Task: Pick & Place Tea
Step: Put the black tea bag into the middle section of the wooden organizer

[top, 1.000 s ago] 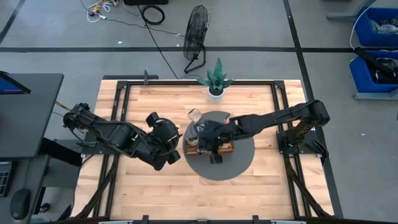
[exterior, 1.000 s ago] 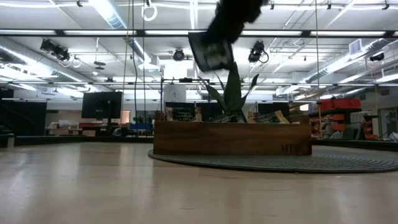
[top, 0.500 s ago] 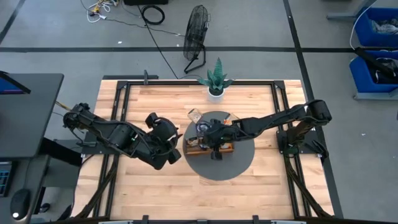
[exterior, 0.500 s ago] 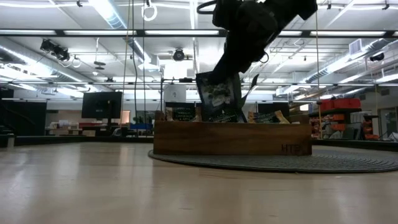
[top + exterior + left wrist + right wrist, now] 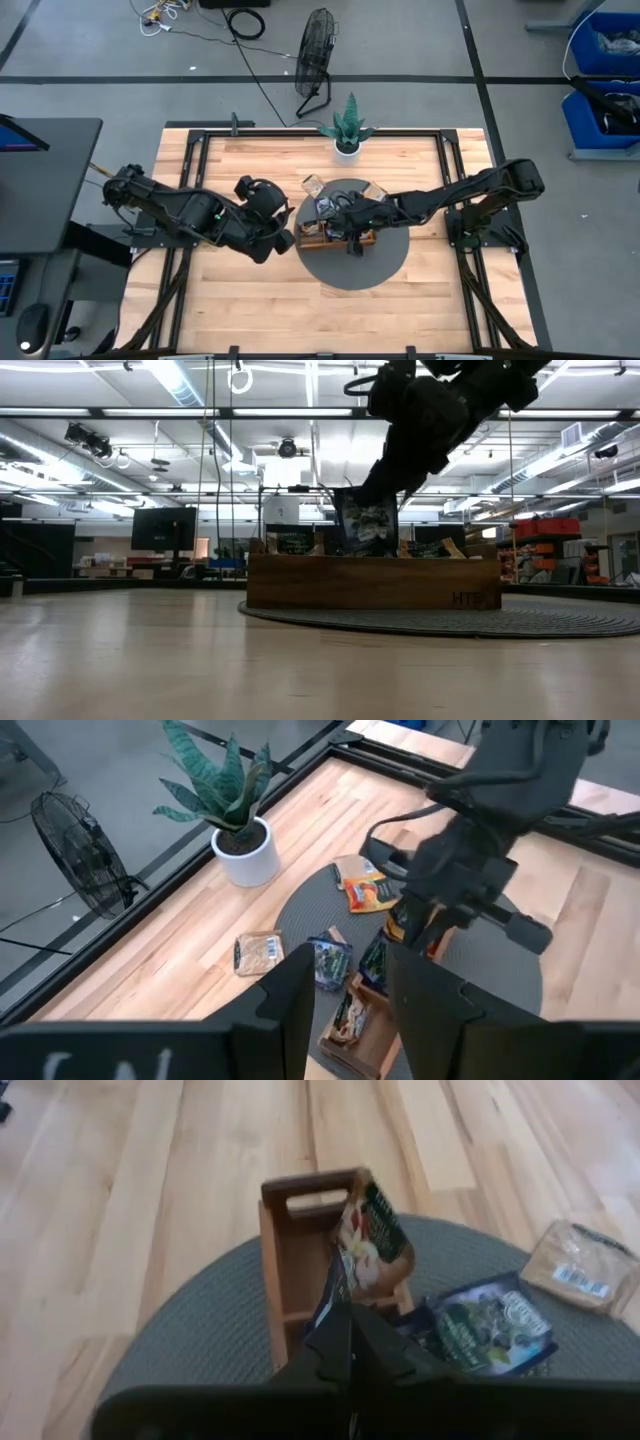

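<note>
A brown wooden tray (image 5: 335,236) stands on a round grey mat (image 5: 385,262) at the table's middle. My right gripper (image 5: 392,485) is above it, shut on a dark tea sachet (image 5: 368,523) whose lower edge reaches the tray's rim (image 5: 372,560). Another sachet (image 5: 375,1240) stands upright in the tray. A dark blue sachet (image 5: 490,1330), an orange one (image 5: 365,895) and a tan one (image 5: 258,952) lie flat beyond the tray. My left gripper (image 5: 283,240) hovers left of the tray, open with nothing between its fingers (image 5: 295,1000). My right gripper pinches the dark sachet by its upper edge (image 5: 385,497) between its two fingers, slanting down from the table's right side. The sachet hangs upright below the fingers, its bottom edge level with the tray's top. Which compartment it is over, I cannot tell.
A potted plant (image 5: 348,128) stands at the table's far edge, behind the mat. Bare wood lies toward the near edge (image 5: 300,320). A black frame (image 5: 190,180) runs along the table's sides.
My right gripper has come down toward the tray with the dark sachet, still shut on it. The sachet, which hung high above the tray, now reaches the tray's rim and has straightened from a tilt to nearly upright.
</note>
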Controlling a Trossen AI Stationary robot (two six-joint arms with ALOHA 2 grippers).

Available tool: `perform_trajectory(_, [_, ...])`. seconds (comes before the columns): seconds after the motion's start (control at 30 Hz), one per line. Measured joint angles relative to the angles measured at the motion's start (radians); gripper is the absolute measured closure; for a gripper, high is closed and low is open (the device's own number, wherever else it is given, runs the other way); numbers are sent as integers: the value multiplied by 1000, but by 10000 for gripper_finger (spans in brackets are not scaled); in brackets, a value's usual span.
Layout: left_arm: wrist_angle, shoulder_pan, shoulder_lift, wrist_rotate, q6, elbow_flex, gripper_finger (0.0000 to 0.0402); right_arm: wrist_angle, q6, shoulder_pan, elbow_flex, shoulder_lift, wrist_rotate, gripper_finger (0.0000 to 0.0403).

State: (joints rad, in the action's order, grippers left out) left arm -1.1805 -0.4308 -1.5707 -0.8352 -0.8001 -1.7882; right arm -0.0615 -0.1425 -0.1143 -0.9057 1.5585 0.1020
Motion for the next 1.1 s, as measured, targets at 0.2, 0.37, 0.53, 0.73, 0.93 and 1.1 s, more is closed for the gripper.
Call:
perform_trajectory(0.2, [1, 15, 0, 0, 0, 0, 271, 77, -6, 1, 54, 1, 22, 403])
perform_trajectory(0.37, [1, 15, 0, 0, 1, 0, 271, 153, 1, 1, 101, 1, 29, 403])
perform_trajectory(0.53, [2, 15, 0, 0, 0, 0, 271, 194, 0, -1, 145, 1, 29, 403])
perform_trajectory(0.73, [2, 15, 0, 0, 0, 0, 271, 202, 0, -1, 151, 1, 17, 403])
perform_trajectory(0.93, [2, 15, 0, 0, 0, 0, 271, 205, 20, 0, 151, 2, -9, 403])
perform_trajectory(1.1, [2, 15, 0, 1, 0, 0, 271, 203, 7, 0, 151, 2, -16, 398])
